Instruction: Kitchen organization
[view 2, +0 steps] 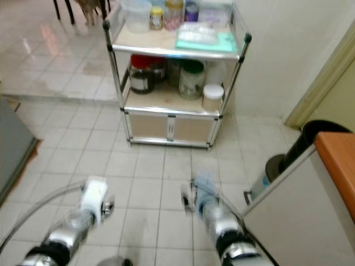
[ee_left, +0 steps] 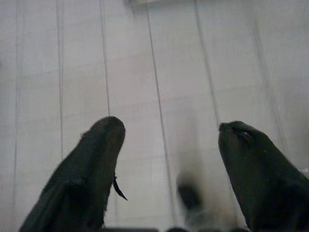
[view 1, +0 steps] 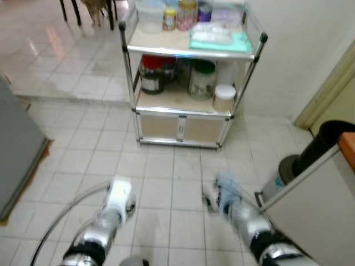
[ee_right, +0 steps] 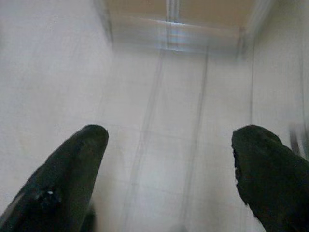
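A metal shelf cart (view 1: 188, 54) stands against the wall ahead, a few tiles away. Its top shelf carries a clear plastic tub (view 1: 150, 14), small jars (view 1: 170, 19) and a green cloth with a plastic bag (view 1: 216, 37). On the middle shelf are a dark jar with a red lid (view 1: 152, 75), a green-lidded jar (view 1: 202, 80) and a white-lidded jar (view 1: 224, 98). Below is a closed beige cabinet door (view 1: 180, 127). My left arm (view 1: 116, 202) and right arm (view 1: 233, 205) reach forward low over the floor. The left gripper (ee_left: 169, 126) and right gripper (ee_right: 169, 133) are both open and hold nothing.
A grey appliance (view 1: 16, 149) stands close on the left. On the right is a white counter (view 1: 316, 205) with an orange top and a black cylinder (view 1: 321, 141) beside it. Chair legs (view 1: 72, 11) show far back left, past a floor ledge (view 1: 72, 98).
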`<state>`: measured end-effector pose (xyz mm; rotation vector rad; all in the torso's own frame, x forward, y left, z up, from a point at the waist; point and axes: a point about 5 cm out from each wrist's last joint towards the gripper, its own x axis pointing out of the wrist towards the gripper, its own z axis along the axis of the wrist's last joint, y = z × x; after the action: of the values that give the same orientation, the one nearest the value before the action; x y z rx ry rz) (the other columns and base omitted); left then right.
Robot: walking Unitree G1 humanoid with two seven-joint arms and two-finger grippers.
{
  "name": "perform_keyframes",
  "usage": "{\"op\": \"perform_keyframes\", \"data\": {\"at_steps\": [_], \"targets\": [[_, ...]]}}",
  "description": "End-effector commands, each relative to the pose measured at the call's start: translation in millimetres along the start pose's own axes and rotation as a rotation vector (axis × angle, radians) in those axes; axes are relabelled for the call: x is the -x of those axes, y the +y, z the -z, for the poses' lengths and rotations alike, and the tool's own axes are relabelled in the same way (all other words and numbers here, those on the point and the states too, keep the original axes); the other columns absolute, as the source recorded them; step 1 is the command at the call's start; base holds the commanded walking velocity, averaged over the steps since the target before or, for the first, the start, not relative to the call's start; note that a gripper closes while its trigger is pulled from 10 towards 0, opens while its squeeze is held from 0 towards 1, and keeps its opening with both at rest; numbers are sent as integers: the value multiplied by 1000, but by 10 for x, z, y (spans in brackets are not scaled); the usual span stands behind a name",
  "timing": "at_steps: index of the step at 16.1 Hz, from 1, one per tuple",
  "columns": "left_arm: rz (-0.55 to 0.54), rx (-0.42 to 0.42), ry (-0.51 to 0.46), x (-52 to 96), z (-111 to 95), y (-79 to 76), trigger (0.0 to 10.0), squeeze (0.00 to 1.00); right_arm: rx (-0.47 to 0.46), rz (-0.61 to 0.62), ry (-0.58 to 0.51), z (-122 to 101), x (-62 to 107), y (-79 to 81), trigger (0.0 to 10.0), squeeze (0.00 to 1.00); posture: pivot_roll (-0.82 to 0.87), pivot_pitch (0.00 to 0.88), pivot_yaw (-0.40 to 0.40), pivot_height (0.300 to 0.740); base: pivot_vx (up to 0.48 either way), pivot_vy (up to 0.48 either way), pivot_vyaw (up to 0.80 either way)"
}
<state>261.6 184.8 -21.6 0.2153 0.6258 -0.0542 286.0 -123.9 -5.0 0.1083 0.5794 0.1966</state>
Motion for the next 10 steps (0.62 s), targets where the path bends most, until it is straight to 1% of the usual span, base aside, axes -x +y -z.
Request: {"op": "perform_keyframes", "data": {"at_steps": [1,2,3,4,5,6,7,8,9,10], "targets": [[-30,25,-113,13,-219,63,10000,0,-41,-18,-150,-349,16,-12,10000,1000,46,0,-41,740,0,0,0],[-49,46,-232,95,-430,75,10000,0,-14,-24,-232,-558,84,13,10000,1000,35,0,-39,740,0,0,0],[-80,17,-329,194,-608,96,10000,0,22,-18,-296,-723,153,52,10000,1000,21,0,-36,740,0,0,0],[-76,-39,-424,314,-778,84,10000,0,44,-26,-340,-845,226,114,10000,1000,2,0,-29,740,0,0,-731],[-71,-44,-460,379,-856,74,10000,0,48,-34,-371,-909,274,152,10000,1000,-8,0,-23,740,0,0,-731],[-63,-32,-519,521,-993,56,10000,0,66,-47,-436,-1021,402,215,10000,1000,-6,0,-22,740,0,0,-731],[-38,-21,-548,636,-1081,40,10000,0,118,-33,-467,-1087,525,253,10000,1000,-7,0,-19,740,0,0,-738],[9,-66,-566,722,-1130,1,10000,0,139,-23,-522,-1173,633,304,10000,1000,-12,0,-16,740,0,0,-769],[19,-53,-588,781,-1170,-27,10000,0,115,-14,-565,-1263,720,323,10000,1000,-12,0,-14,740,0,0,-769],[14,-15,-599,824,-1197,-37,10000,0,114,-11,-575,-1319,784,333,10000,1000,-10,0,-12,740,0,0,-769]]}}
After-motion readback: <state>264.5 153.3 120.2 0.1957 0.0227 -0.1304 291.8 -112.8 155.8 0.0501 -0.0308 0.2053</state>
